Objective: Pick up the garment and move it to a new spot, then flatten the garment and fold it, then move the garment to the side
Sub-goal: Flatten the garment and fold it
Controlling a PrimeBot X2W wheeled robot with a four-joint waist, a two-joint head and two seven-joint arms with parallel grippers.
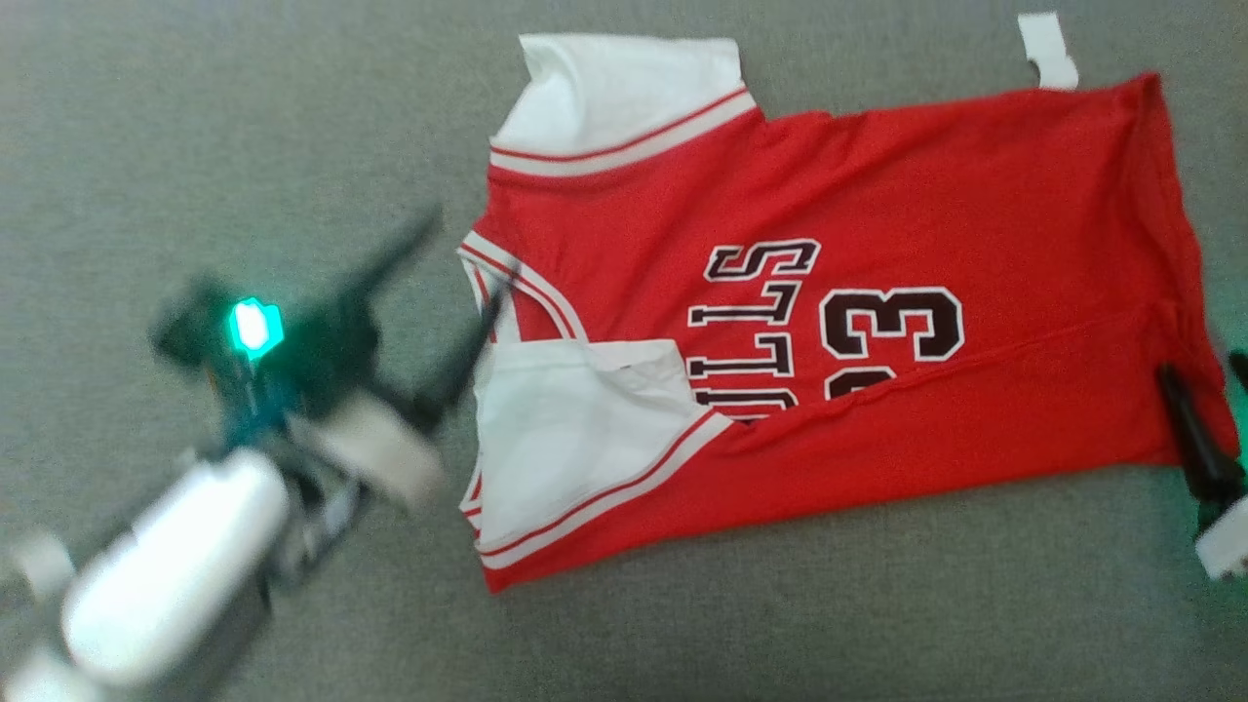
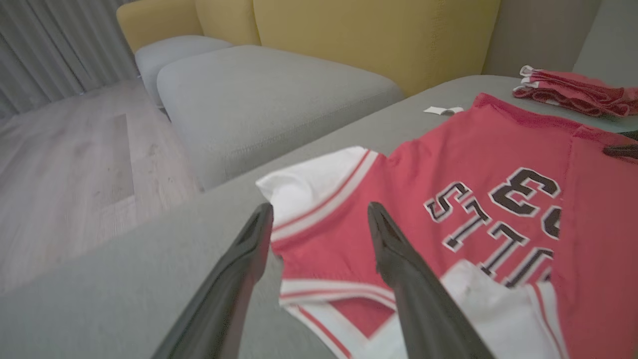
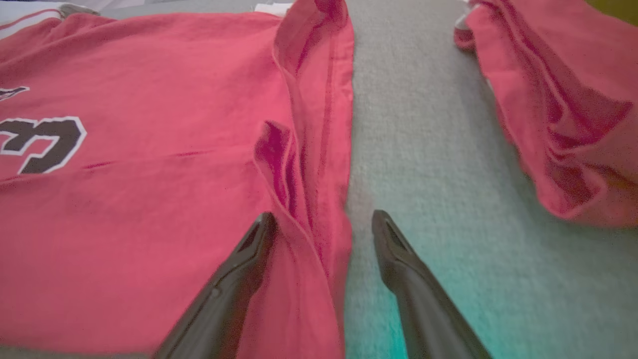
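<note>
A grey cushioned seat (image 1: 195,117) fills the foreground, and the red jersey (image 1: 877,195) lies spread across it, neck end toward the robot's left and hem toward its right. The near long edge is turned over onto the front, covering the bottom of the lettering, and a white sleeve (image 1: 575,439) lies on top there.

The left jaws stand apart and hold nothing; one dark finger (image 2: 398,269) hangs over the striped trim at the neck end. The right jaws are spread too, with one finger (image 3: 239,279) over the cloth and the other over bare seat, astride the rumpled hem.

The jersey looks thin, light and limp. I would expect it to sag and slide out of shape if lifted from one point. The best holds seem to be the hem corner and the shoulder trim, with both layers pinched at the fold.

Farther off lie the other white sleeve (image 1: 624,88) and a white tab (image 1: 1048,49), then a second red garment (image 3: 558,109) in a heap. Beyond are yellow backrests (image 2: 349,35), a wooden floor (image 2: 75,164) and a curtain (image 2: 50,45).
</note>
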